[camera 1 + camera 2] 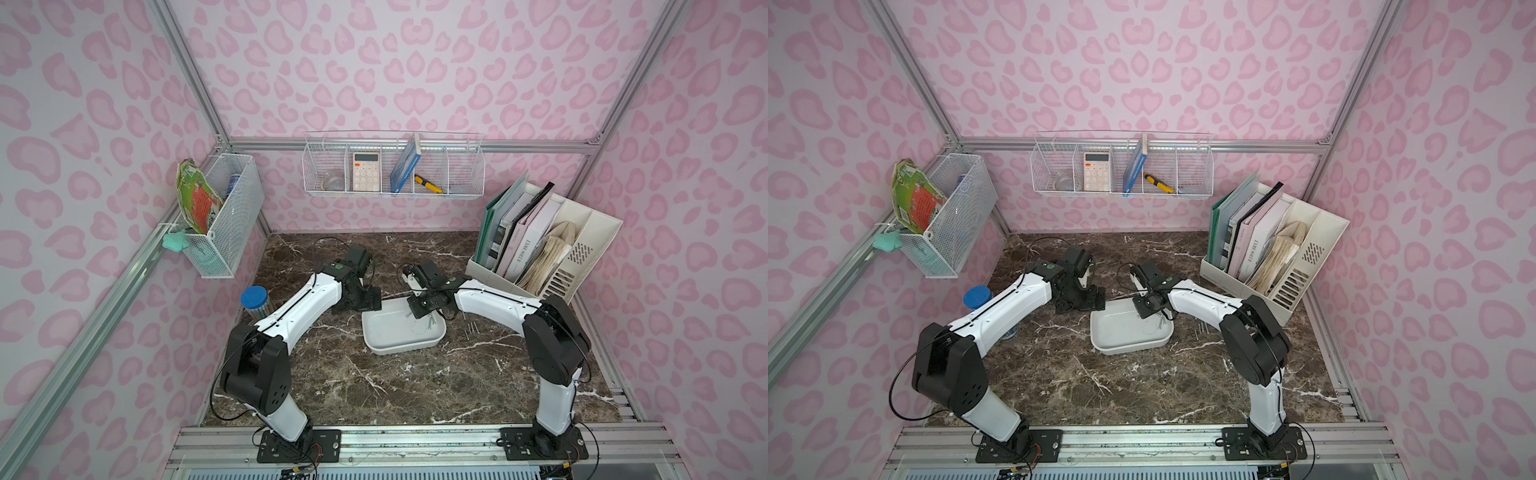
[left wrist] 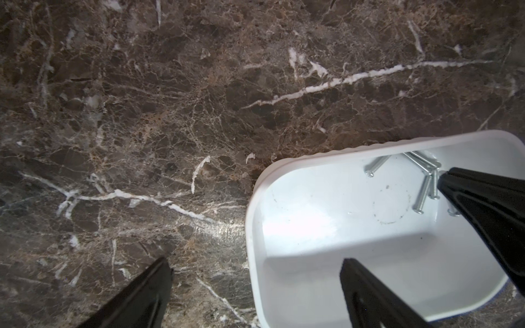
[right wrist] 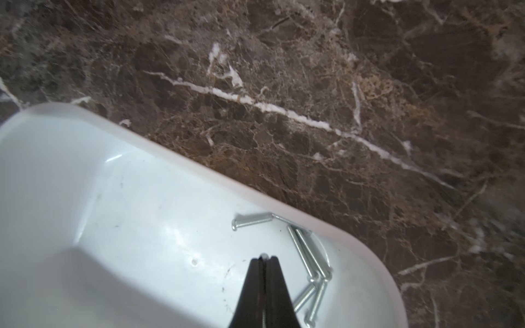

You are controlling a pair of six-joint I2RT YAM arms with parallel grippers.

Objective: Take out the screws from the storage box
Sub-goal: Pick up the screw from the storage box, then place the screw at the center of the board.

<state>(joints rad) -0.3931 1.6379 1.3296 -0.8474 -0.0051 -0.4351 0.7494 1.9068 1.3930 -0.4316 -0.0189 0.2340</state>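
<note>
The white storage box (image 1: 399, 350) (image 1: 1125, 334) lies mid-table on the dark marble. Several silver screws (image 1: 430, 320) (image 2: 423, 196) (image 3: 309, 255) lie in its far right corner. A few more screws (image 1: 472, 330) (image 1: 1202, 328) rest on the table just right of the box. My right gripper (image 3: 265, 257) (image 1: 417, 313) hangs over that corner, shut on a screw whose head shows at the fingertips. My left gripper (image 2: 255, 261) (image 1: 370, 301) stands open across the box's left wall, one finger inside and one over the marble, holding nothing.
A blue-lidded jar (image 1: 254, 299) stands by the left arm. A cream file organiser (image 1: 582, 257) with books fills the back right corner. White wire baskets hang on the left wall (image 1: 224, 216) and back wall (image 1: 395, 170).
</note>
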